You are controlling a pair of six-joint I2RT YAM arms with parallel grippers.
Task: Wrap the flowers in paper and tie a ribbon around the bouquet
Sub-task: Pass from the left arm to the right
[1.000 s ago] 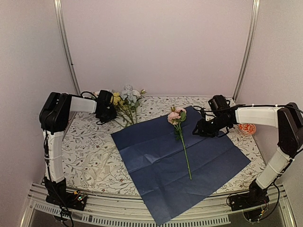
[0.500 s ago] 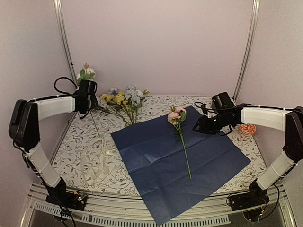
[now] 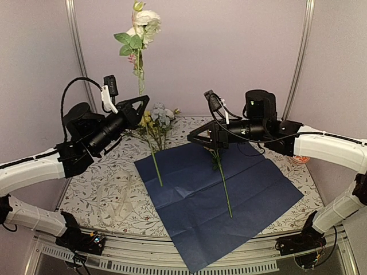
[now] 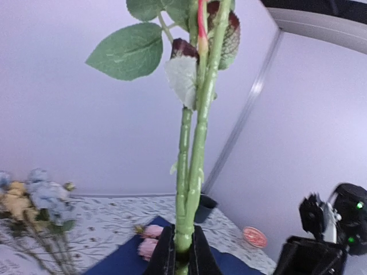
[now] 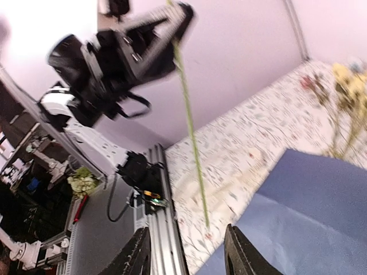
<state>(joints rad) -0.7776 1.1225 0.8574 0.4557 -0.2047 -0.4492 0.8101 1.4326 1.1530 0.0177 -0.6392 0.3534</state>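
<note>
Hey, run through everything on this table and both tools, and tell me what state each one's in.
Left tool, shut on the white flower.
Right tool, open, empty, in the air.
White flower, held upright, bloom up.
Pink flower, lying on the paper.
Paper, spread flat, navy face up.
Ribbon, loose on the tablecloth, untied.
Other flowers, heaped at the back, unwrapped.

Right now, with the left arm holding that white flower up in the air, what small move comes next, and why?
Probably swing the left gripper rightward and hand the white flower to the right gripper. Its stem hangs upright, tip over the paper's left part.
</note>
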